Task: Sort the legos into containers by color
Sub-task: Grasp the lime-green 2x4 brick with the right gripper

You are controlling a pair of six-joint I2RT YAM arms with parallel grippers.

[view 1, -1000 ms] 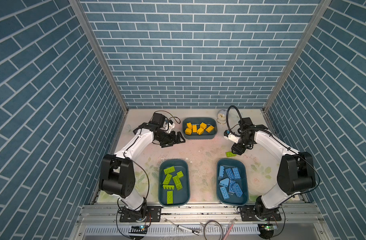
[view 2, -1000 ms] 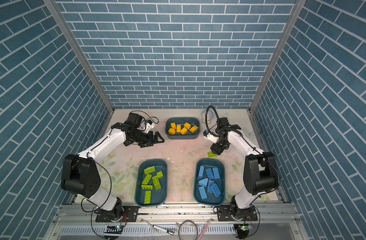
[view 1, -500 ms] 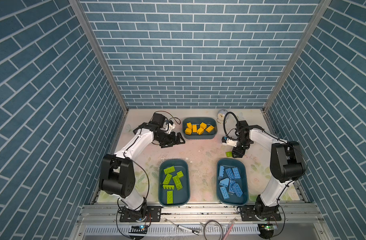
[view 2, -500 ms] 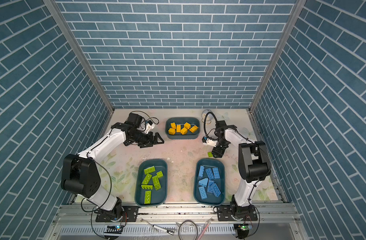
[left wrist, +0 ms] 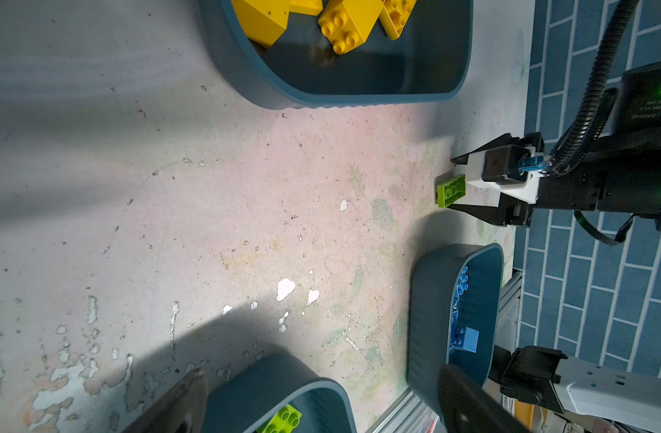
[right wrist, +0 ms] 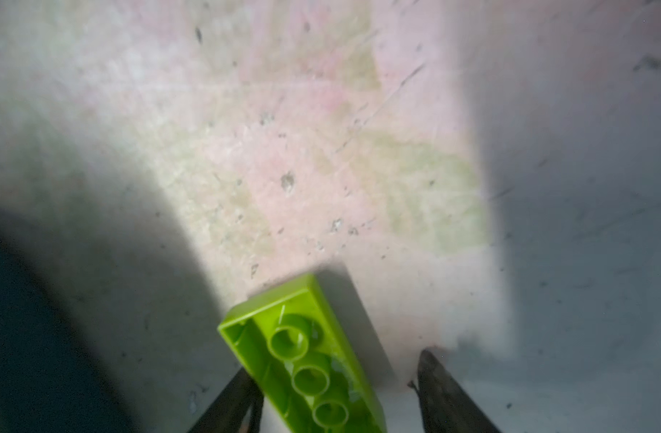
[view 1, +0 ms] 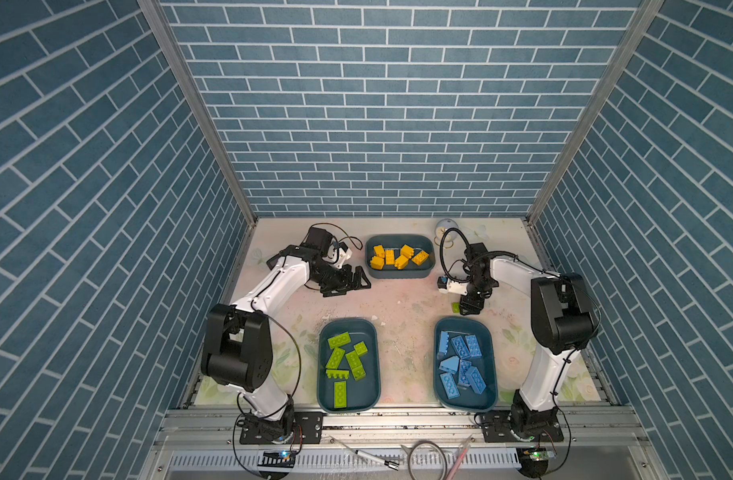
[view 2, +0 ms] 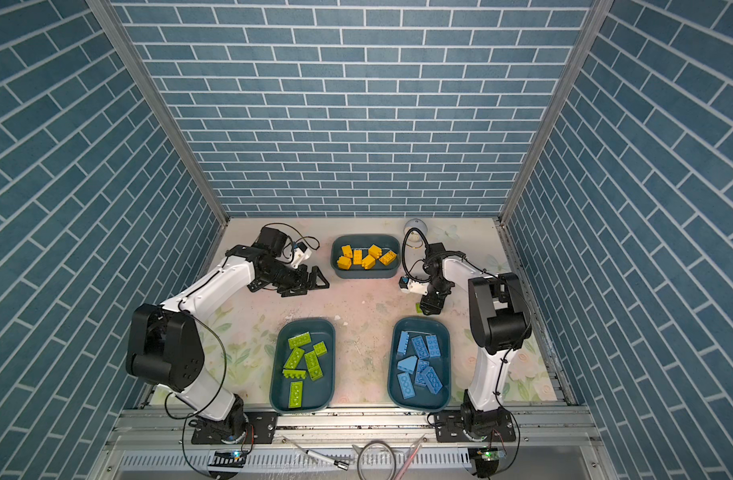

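The sort looks nearly finished. In both top views the yellow-orange bricks [view 1: 393, 257] lie in the tub at 12 o'clock [view 1: 398, 273] on the counter [view 1: 402, 303], the lime green bricks [view 1: 344, 359] fill the tub at 7 o'clock [view 1: 366, 397], and the light blue bricks [view 1: 460, 361] sit in the tub at 5 o'clock [view 1: 468, 402]. As far as I can tell, each tub holds one color only. One piece is unsorted: a loose lime green brick [view 1: 455, 307] on the bare counter at about 3 o'clock, just beyond the 12 o'clock rim of the blue tub and well apart from the green tub it belongs in. The right wrist view shows it lying with its hollow underside up. The right hand [left wrist: 457, 183] is down at counter level and straddles this brick; one finger [right wrist: 242, 390] touches its long side while the other stands clear with a gap, so the jaws are parted around it and no grip has formed. The left hand [view 1: 352, 282] hangs at about 10 o'clock, just beside the yellow tub's 8 o'clock corner, spread wide and holding nothing. I see no other stray brick on the counter, only pale flecks in its worn surface. What is left, by my judgement, is to close on this last brick, carry it across past the blue tub, and drop it among the greens.
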